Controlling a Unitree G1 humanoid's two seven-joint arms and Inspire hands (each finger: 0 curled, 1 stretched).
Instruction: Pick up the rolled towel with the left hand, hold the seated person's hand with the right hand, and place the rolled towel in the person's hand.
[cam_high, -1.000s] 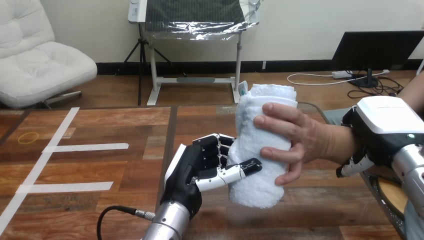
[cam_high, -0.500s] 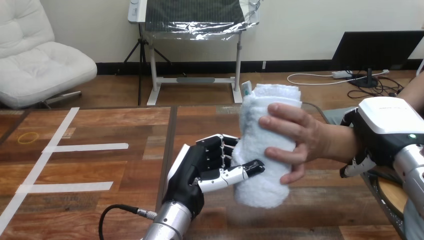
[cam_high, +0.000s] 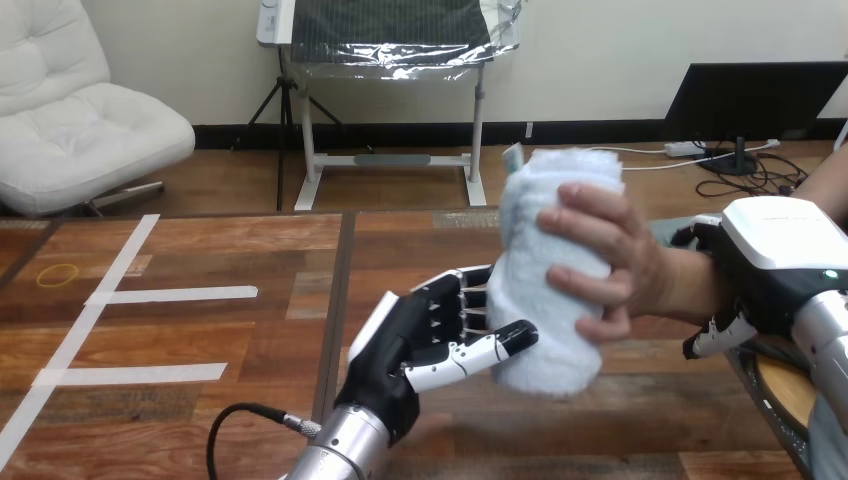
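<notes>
Since a second ago the rolled towel (cam_high: 545, 285) and the person's hand (cam_high: 615, 265) around it have shifted up and to the right, and the left hand (cam_high: 415, 340) has loosened and risen after them. That towel now stands nearly upright above the desk (cam_high: 180, 330), its top leaning slightly right, with the person's fingers wrapped round its middle from the right side. At its lower left the left hand is half open: its fingers (cam_high: 465, 295) are still partly curled, their tips against the towel's side, and the thumb lies across its lower front. Over at the right, the right hand (cam_high: 765, 265) sits over the person's wrist, white shell on top, its fingers opening and loosening their grip on it.
</notes>
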